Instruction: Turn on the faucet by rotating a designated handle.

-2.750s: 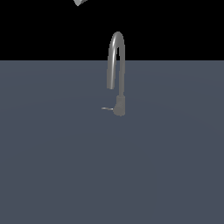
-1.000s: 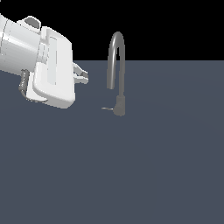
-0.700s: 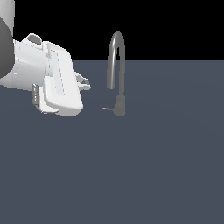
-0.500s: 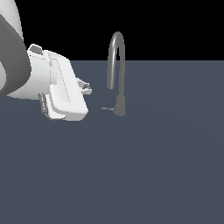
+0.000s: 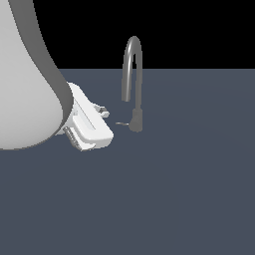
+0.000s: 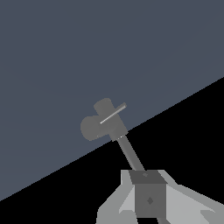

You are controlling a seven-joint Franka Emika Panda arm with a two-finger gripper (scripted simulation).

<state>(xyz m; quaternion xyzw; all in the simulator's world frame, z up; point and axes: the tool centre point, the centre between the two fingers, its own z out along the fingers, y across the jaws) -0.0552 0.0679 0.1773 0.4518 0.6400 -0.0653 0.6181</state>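
We record one faucet (image 5: 132, 74), standing on the dark grey counter (image 5: 189, 189), its gooseneck rising against the black background. Its handle (image 5: 122, 123) projects from the base toward the exterior view's left, clear of everything. The white arm (image 5: 25, 79) fills that side, cut off by the frame edge. The hand (image 5: 102, 112) sits near the handle, not touching; only small finger tips show past its body. Whether it is open or closed, we cannot tell. The wrist view shows the faucet upside down, handle (image 6: 113, 113) across its base.

Gripper (image 5: 103, 112) jaws visible in the wrist view
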